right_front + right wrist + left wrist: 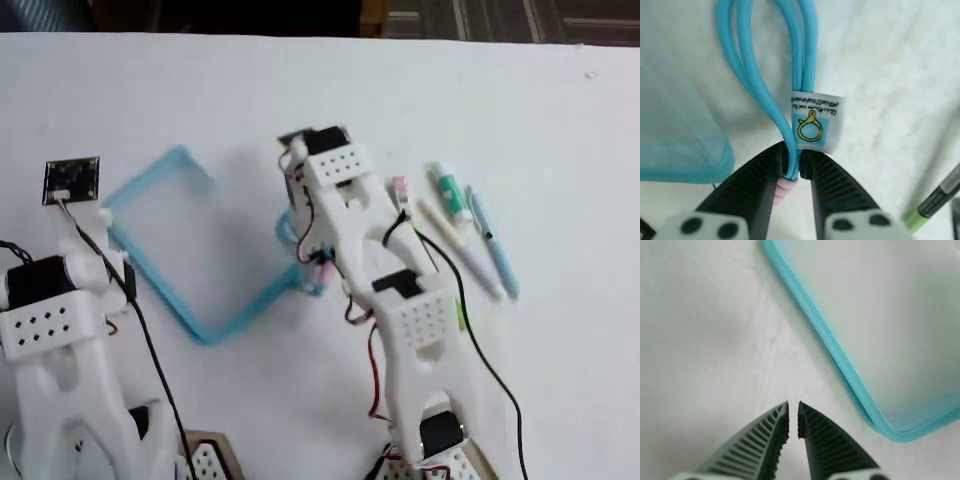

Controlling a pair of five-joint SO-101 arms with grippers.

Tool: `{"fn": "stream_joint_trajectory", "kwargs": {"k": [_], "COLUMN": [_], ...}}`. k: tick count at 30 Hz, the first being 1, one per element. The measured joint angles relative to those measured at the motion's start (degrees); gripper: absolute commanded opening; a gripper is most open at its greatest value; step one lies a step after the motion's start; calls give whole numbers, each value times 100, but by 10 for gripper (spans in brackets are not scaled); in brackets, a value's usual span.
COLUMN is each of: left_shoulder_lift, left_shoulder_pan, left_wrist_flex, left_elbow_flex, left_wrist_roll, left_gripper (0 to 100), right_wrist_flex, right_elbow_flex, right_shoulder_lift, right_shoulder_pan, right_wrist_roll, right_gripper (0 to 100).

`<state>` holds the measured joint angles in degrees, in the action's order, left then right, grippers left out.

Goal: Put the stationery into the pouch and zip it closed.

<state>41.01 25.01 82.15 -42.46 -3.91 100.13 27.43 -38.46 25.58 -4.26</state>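
The flat translucent pouch with sky-blue piping (150,268) lies mid-table, while the stationery, namely a blue pen (492,245), a green-and-white marker (450,193) and a cream stick (445,228), lies outside it on the white tabletop (560,120), beyond the right arm. The right gripper (792,170) pinches a sky-blue cord loop (760,80) beside its white tag (816,122) at one pouch corner. The left gripper (793,420) has its fingers pressed together on nothing and sits over open table just beside another corner.

The white left arm (55,320) holds its grey ribbed gripper (793,414) low, fingers pressed nearly together. The white right arm (400,310) reaches forward, and its black gripper (792,167) is clamped on a thin blue cord (765,97).
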Motion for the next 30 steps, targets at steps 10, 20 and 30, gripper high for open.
{"fn": "stream_joint_trajectory", "kwargs": {"k": [10,20,30], "left_shoulder_lift": [0,0,0], "left_shoulder_pan": [0,0,0], "left_wrist_flex": [0,0,0], "left_elbow_flex": [0,0,0], "left_wrist_roll": [0,0,0], "left_gripper": [64,64,64], "right_wrist_flex": [0,-229,-2259], "right_elbow_flex": [-818,-835,-826], "right_shoulder_lift": [492,1380,35], "right_shoulder_pan": [114,123,123], "right_wrist_roll": [-176,-958,-976], "right_gripper": [299,198,180]}}
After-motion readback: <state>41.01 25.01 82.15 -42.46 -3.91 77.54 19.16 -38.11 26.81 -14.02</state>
